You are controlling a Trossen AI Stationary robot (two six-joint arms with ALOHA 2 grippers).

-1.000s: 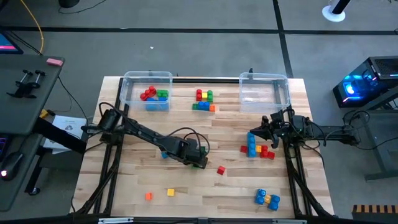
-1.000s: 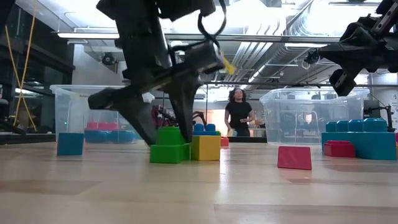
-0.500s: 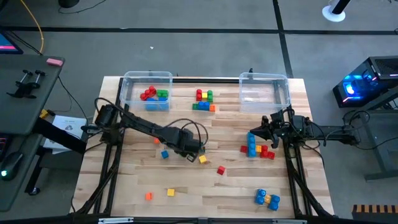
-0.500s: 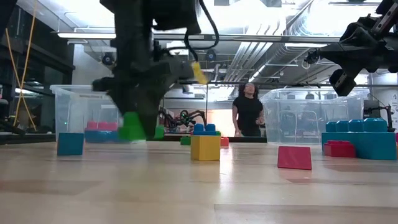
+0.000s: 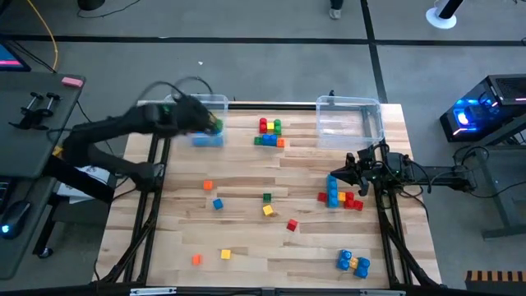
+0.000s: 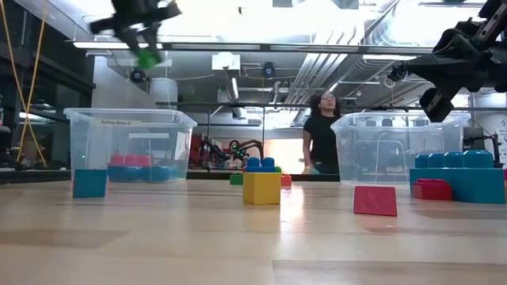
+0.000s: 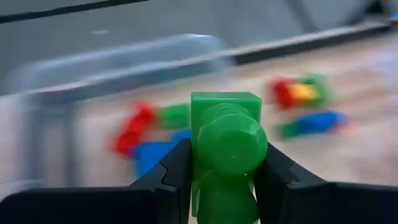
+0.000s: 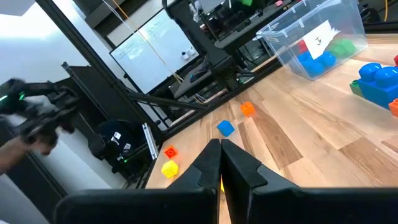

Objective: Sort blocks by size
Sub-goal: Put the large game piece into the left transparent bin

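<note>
My left pincer (image 7: 227, 180) is clamped on a green block (image 7: 227, 144), fingers pressed to both of its sides, held high over the left clear bin (image 5: 168, 123) at the table's (image 5: 246, 238) far left corner.
That bin holds red, green and blue blocks (image 5: 202, 125); a label is stuck on its wall, writing too small to read.
The right clear bin (image 5: 350, 121) at the far right corner shows no blocks from above.
My right pincer (image 8: 220, 163) hovers near the table's right edge, fingers shut together on nothing.

Loose blocks, near to far:
- blue-and-yellow cluster (image 5: 352, 262), near right
- small orange cube (image 5: 196, 259) and yellow cube (image 5: 225, 254), near left
- red cube (image 5: 292, 224), mid-table
- yellow cube with green cube just beyond (image 5: 267, 205)
- blue cube (image 5: 217, 203) and orange cube (image 5: 207, 185)
- blue and red bricks (image 5: 339, 196) just beside the right pincer
- mixed pile (image 5: 269, 132) between the bins
</note>
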